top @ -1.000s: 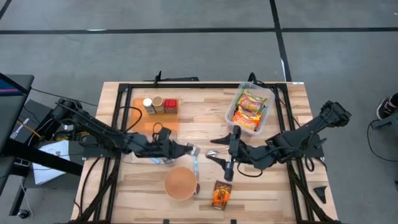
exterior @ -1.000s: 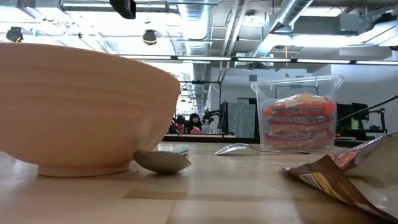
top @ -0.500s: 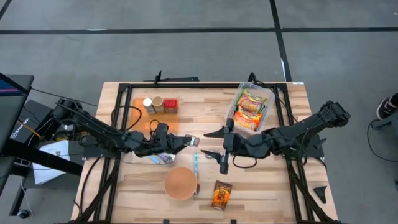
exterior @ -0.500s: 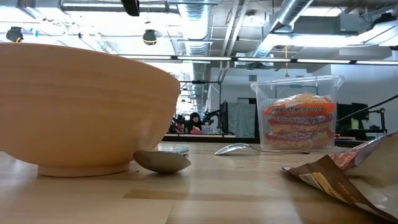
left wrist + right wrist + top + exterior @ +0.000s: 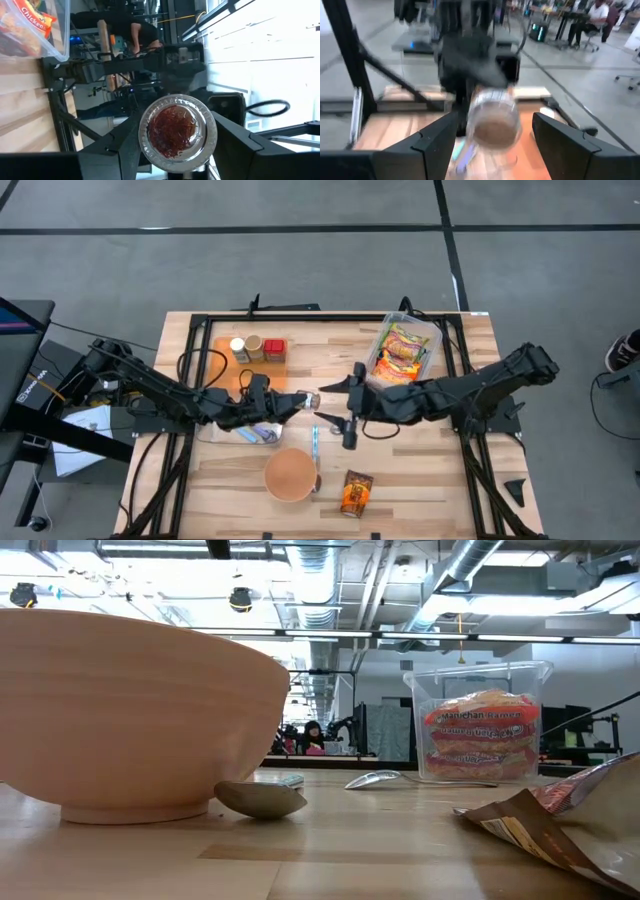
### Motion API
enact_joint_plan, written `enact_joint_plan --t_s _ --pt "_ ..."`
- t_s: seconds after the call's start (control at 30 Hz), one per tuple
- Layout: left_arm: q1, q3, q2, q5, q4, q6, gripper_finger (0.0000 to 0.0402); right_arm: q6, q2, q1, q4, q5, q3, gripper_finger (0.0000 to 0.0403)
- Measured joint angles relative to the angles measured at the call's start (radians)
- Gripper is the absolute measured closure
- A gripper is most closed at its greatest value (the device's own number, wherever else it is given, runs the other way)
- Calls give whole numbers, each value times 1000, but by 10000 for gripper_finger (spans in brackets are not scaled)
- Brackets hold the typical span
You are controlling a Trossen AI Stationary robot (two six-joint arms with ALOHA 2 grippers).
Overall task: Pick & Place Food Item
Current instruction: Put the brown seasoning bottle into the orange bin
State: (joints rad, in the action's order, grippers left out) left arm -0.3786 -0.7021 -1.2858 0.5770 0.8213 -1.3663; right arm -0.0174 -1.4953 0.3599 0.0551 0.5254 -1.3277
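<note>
The left pincer (image 5: 303, 402) is clamped on a small clear spice jar (image 5: 310, 400), holding it on its side above the middle of the bench (image 5: 330, 350). In the left wrist view the jar (image 5: 177, 131) sits between the two dark fingers (image 5: 117, 150), its round end showing red threads inside.

Facing it, the right pincer (image 5: 337, 404) stands with its fingers apart and nothing between them, just beside the jar's free end; in the right wrist view the jar (image 5: 492, 122) lies ahead of its fingers (image 5: 437, 142), with the left arm behind.

Below the two pincers lie a blue-handled utensil (image 5: 315, 435), a wooden bowl (image 5: 290, 474) and an orange food packet (image 5: 354, 493). Toward the far right corner stands a clear tub of ramen packets (image 5: 402, 353), and on an orange mat (image 5: 225, 375) toward the far left stand three more spice jars (image 5: 256, 349).

In the low view the bowl (image 5: 130, 710) fills the left, with a wooden spoon (image 5: 260, 800) beside it, a metal spoon (image 5: 375, 780) farther off and the tub (image 5: 482, 725) behind.
</note>
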Motion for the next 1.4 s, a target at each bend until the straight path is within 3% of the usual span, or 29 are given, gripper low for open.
enact_joint_plan --t_s 0.3,0.57,0.67,0.8,0.97,1.2,1.4 --pt "4 0 0 0 8 0 216 35 -62 -27 -106 -6 -3 147" --pt "4 0 0 0 9 6 216 48 -64 -27 -100 -5 -3 149" --pt "4 0 0 0 8 8 216 52 -63 -27 -99 -6 -3 170" --pt "3 0 0 2 6 8 216 55 -61 -27 -94 -14 -3 235" --pt "3 0 0 1 8 44 214 55 -61 -27 -92 -28 -3 234" --pt "4 -1 0 -29 -23 194 93 -22 -54 -18 -68 -65 -13 234" --pt "4 -1 7 -99 -29 352 41 -117 -53 -1 218 -99 -141 234"
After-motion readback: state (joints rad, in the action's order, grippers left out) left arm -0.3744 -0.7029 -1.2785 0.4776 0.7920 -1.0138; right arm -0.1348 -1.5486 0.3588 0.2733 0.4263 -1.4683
